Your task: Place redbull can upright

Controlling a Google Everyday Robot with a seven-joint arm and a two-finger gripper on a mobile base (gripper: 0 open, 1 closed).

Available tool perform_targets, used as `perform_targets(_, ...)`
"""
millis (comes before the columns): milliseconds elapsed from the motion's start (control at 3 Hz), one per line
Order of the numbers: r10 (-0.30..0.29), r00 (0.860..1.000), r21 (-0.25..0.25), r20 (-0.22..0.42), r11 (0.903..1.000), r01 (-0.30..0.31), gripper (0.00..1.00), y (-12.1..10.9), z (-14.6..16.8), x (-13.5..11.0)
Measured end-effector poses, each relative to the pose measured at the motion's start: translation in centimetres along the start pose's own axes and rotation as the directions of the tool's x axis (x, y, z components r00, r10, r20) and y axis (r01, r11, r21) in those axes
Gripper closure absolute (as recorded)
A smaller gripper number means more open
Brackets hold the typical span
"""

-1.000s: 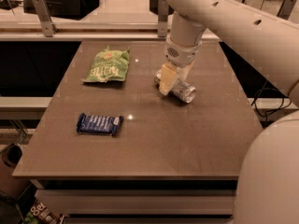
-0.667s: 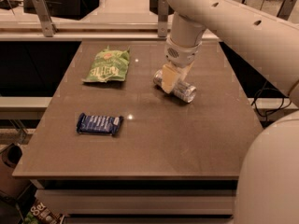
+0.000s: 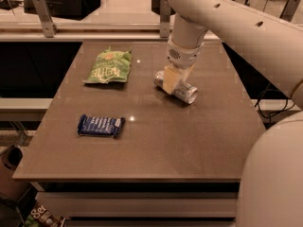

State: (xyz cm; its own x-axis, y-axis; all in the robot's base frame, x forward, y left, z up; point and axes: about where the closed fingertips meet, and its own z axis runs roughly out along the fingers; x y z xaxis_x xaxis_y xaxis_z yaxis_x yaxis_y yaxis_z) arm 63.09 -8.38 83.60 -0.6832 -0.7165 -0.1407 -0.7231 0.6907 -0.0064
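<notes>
Starting nearest, the table [image 3: 156,150] showed a broad bare stretch of brown top in front of the redbull can [image 3: 188,93], running to the near edge. The robot's pale body [image 3: 277,174] bulked in front and to the right of the can, crowding that corner. A blue wrapped bar [image 3: 101,126] lay flat in front and well to the left of the can, its white print too small to read. The can itself lay on its side, right of the tabletop's middle, one shiny end pointing front-right. The gripper [image 3: 173,79] sat down over the can's left half; its jaws were closed on it. A green chip bag [image 3: 109,66] lay left of the can and slightly behind it, well apart, its pale lettering unreadable. Behind the can the top ran bare to the far edge
</notes>
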Motion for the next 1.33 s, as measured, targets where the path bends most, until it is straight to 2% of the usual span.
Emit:
perform_targets(333, -0.001, 1.0, 0.001, 0.009, 1.0, 0.001, 1.0, -0.1, -0.1, 0.0)
perform_targets(1000, 0.002, 0.996, 0.04, 0.093, 0.9992, -0.006, 1.0, -1.4, -2.8, 1.5)
perform_targets(1333, 0.003, 0.987, 0.049, 0.16, 0.9987, -0.011, 1.0, -2.2, -4.4, 2.4)
